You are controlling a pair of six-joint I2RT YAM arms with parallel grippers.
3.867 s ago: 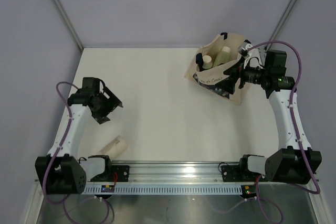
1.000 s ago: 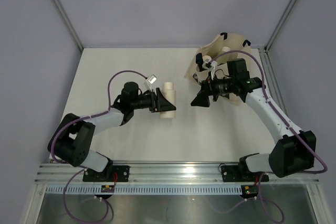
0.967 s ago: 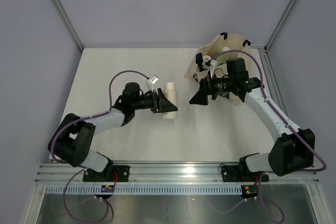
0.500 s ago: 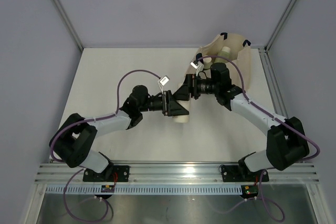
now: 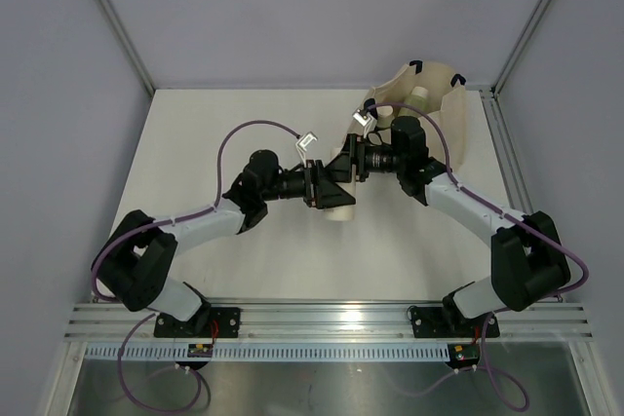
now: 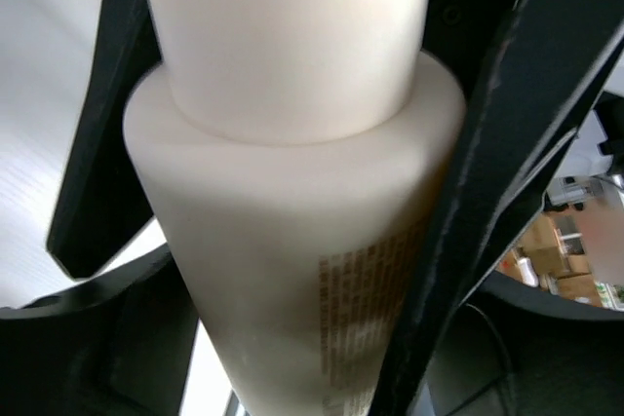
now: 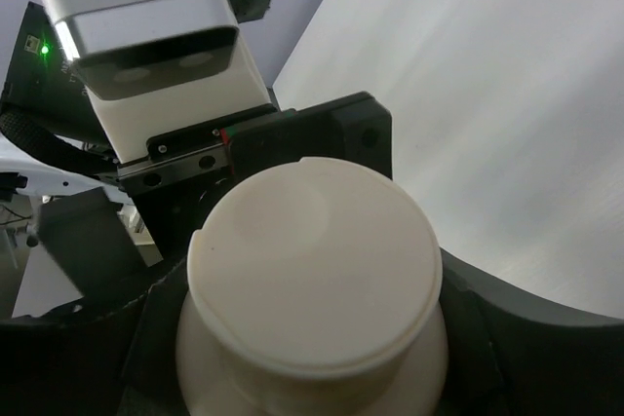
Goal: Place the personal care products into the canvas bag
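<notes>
A cream-white tube (image 5: 339, 208) hangs in the air over the middle of the table, between both grippers. My left gripper (image 5: 325, 190) is opening around its body, which fills the left wrist view (image 6: 292, 241). My right gripper (image 5: 343, 172) meets it from the right; the tube's round cap (image 7: 314, 262) faces the right wrist camera, and the dark jaws hug the tube's shoulder on both sides. The canvas bag (image 5: 456, 129) stands at the back right behind the right arm, with a white-capped product (image 5: 421, 94) showing in its mouth.
The table's back edge and corner posts lie close behind the bag. The metal rail (image 5: 322, 317) with both arm bases runs along the near edge. Purple cables loop over both arms.
My left arm carried the tube from the left to the table's middle. My right arm swung left from the bag to meet it and now has its jaws on the cap end.
</notes>
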